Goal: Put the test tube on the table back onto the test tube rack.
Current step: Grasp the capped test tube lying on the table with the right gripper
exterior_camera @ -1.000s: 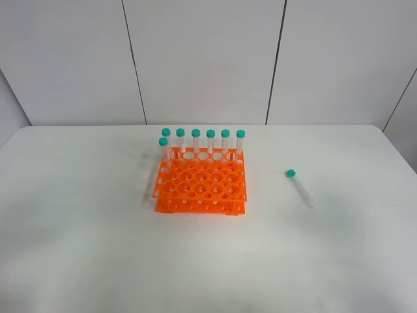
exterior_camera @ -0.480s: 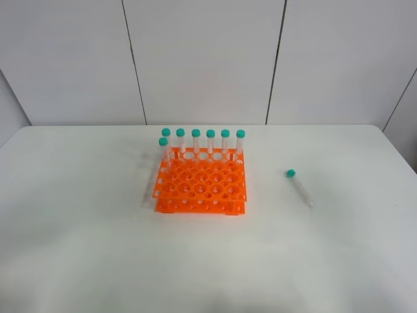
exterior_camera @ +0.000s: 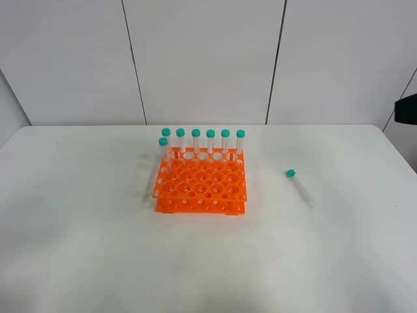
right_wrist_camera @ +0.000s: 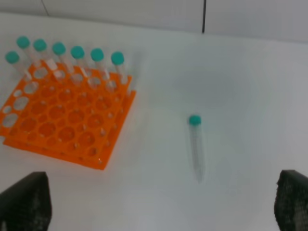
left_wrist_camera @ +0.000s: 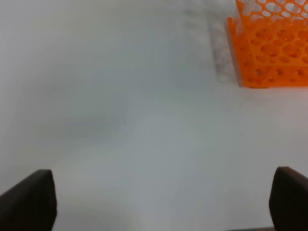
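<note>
1. My left gripper (left_wrist_camera: pixel 159 192) and right gripper (right_wrist_camera: pixel 159 192) both stand spread wide, empty.
2. The test tube (exterior_camera: pixel 299 188) lies flat on the table (exterior_camera: pixel 98 248), well right of the test tube rack (exterior_camera: pixel 201 186).
3. Smooth, round, tapered clear plastic: an off-centre pinch could roll it away.
4. The rigid orange grid's round holes could catch a tilted tip.

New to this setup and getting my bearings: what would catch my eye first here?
The bright orange rack stands near the middle of the white table, with green-capped tubes upright along its far side. To its right, apart from it, a lone test tube lies flat on the table.
</note>
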Controlling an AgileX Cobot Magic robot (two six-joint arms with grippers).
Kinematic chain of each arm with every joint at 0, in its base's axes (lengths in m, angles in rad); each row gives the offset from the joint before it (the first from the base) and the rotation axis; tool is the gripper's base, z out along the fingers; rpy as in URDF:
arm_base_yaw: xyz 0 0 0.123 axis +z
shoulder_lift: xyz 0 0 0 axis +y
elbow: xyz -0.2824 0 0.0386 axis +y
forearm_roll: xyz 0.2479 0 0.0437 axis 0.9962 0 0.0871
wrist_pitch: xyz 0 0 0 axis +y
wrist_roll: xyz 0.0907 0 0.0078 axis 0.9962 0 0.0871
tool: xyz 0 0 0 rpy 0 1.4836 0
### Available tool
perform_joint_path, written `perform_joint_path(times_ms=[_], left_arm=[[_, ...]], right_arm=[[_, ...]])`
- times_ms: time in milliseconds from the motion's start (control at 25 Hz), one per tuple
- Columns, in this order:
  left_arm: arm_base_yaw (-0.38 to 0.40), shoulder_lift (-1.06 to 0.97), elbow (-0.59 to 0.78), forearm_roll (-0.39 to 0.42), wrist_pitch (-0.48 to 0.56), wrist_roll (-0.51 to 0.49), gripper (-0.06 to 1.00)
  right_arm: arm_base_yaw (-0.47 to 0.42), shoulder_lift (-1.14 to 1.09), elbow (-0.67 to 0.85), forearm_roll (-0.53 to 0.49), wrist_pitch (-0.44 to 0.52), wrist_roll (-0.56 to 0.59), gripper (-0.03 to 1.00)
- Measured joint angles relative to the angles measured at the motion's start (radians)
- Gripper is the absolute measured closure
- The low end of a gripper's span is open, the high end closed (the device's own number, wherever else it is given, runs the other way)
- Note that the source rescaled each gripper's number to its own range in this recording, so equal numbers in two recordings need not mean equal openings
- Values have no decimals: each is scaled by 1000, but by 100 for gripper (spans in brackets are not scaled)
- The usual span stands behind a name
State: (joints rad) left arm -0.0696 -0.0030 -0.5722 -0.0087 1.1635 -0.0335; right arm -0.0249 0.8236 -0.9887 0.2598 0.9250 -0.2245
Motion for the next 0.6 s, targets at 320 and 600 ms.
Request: perform_joint_path(times_ms=[320, 600], left_arm=[[0, 0, 0, 0, 0, 0, -5], [0, 0, 0, 0, 0, 0, -5]], right_arm=[[0, 325, -131, 1, -3, -26, -3], [0, 545, -207, 17, -7, -39, -3]])
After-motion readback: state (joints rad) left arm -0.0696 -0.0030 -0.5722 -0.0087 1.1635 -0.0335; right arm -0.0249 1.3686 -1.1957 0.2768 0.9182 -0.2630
